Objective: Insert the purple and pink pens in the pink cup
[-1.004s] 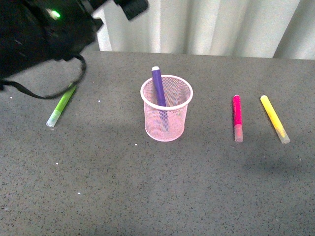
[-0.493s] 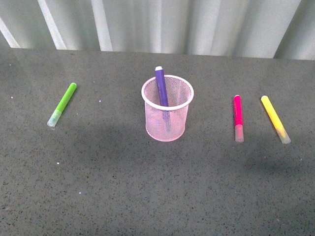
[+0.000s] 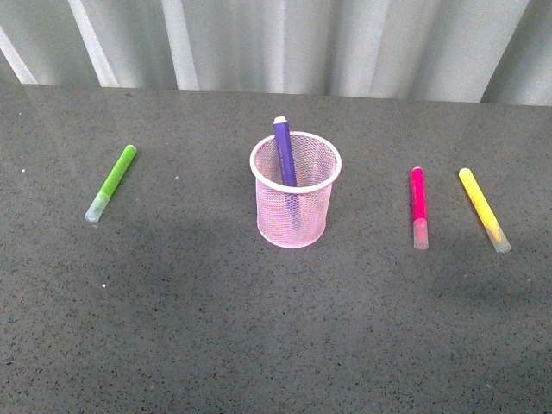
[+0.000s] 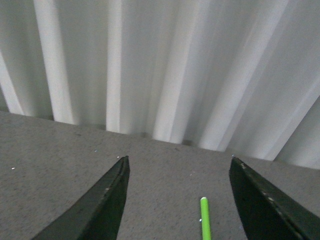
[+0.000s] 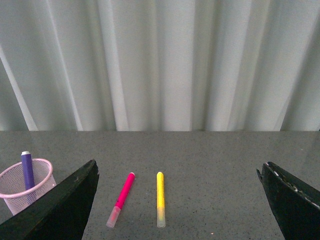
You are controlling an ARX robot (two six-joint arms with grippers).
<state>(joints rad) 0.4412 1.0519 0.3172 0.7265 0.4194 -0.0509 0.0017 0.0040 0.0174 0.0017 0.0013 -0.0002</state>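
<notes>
The pink cup [image 3: 294, 200] stands upright mid-table. The purple pen [image 3: 285, 153] stands inside it, leaning back-left, its end above the rim. The pink pen [image 3: 418, 205] lies flat to the cup's right, clear cap toward me. Neither arm shows in the front view. My left gripper [image 4: 177, 165] is open and empty, held above the table. My right gripper [image 5: 177, 167] is open wide and empty; the cup [image 5: 24, 187], the purple pen [image 5: 27, 170] and the pink pen [image 5: 121, 196] lie ahead of it in the right wrist view.
A lime-green marker [image 3: 111, 181] lies at the table's left and shows between the left fingers [image 4: 204, 220]. A yellow marker [image 3: 483, 209] lies right of the pink pen and shows in the right wrist view [image 5: 160, 197]. A pale curtain [image 3: 345, 43] hangs behind the table's far edge.
The left arm, which filled the upper left of the front view a second ago, has drawn out of that view. The cup and pens have not moved.
</notes>
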